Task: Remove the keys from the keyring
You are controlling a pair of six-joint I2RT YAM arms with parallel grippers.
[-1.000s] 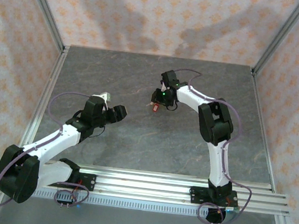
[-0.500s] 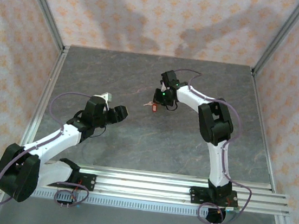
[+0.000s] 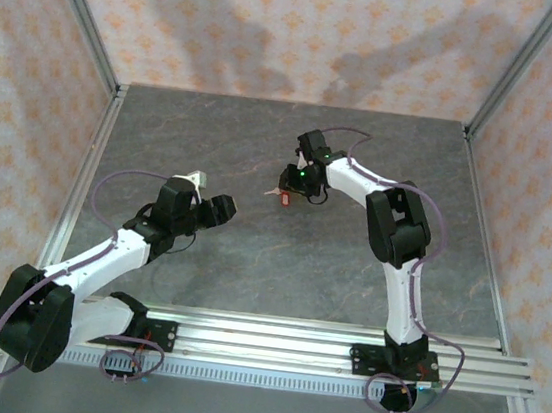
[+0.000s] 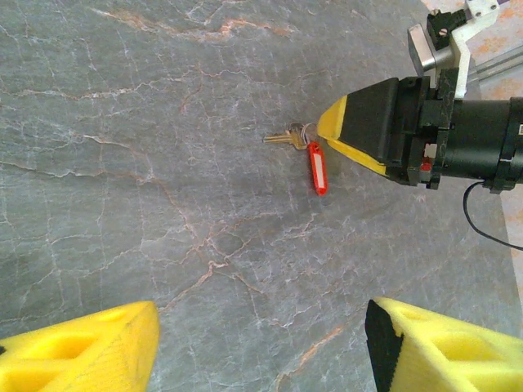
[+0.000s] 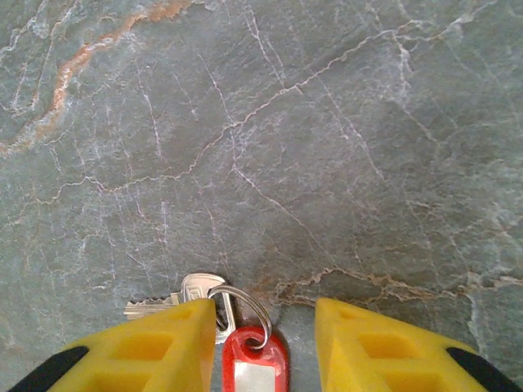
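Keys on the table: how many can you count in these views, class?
1. The key lies flat on the table, on a wire ring with the red tag, beside a finger of the right gripper. That finger may hide another.

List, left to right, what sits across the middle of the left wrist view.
key → red keyring tag → right gripper
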